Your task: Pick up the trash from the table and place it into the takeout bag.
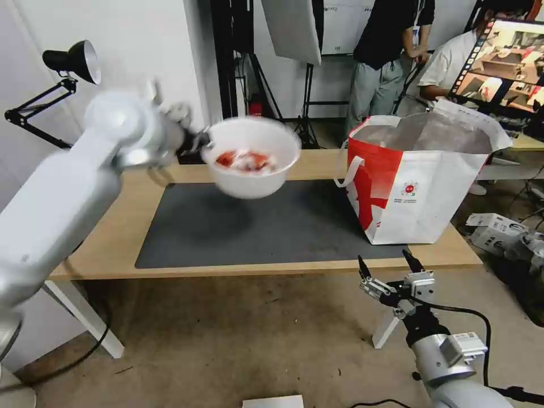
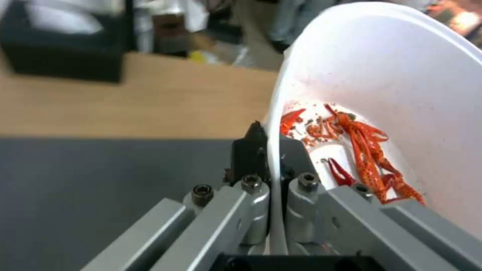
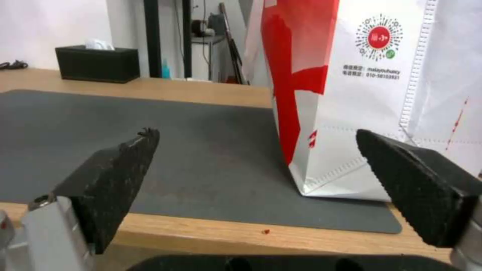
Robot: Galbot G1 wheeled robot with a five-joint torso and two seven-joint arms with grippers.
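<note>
- Left claw (image 2: 273, 158), centre of the wrist frame: closed on the bowl's (image 1: 252, 156) rim, one finger inside the wall, one outside. A rim pinch lets it carry without touching the contents.
- Bowl sits upper centre of the head frame, in the air above the mat (image 1: 272, 226), tipped slightly; red shells (image 2: 364, 154) lie low in it.
- Takeout bag (image 1: 419, 175), right of frame, stands open-mouthed on the counter (image 1: 124, 221), ready to receive.
- Right claw (image 1: 390, 271), lower right, jaws wide apart and holding nothing, waits below the counter edge.
</note>
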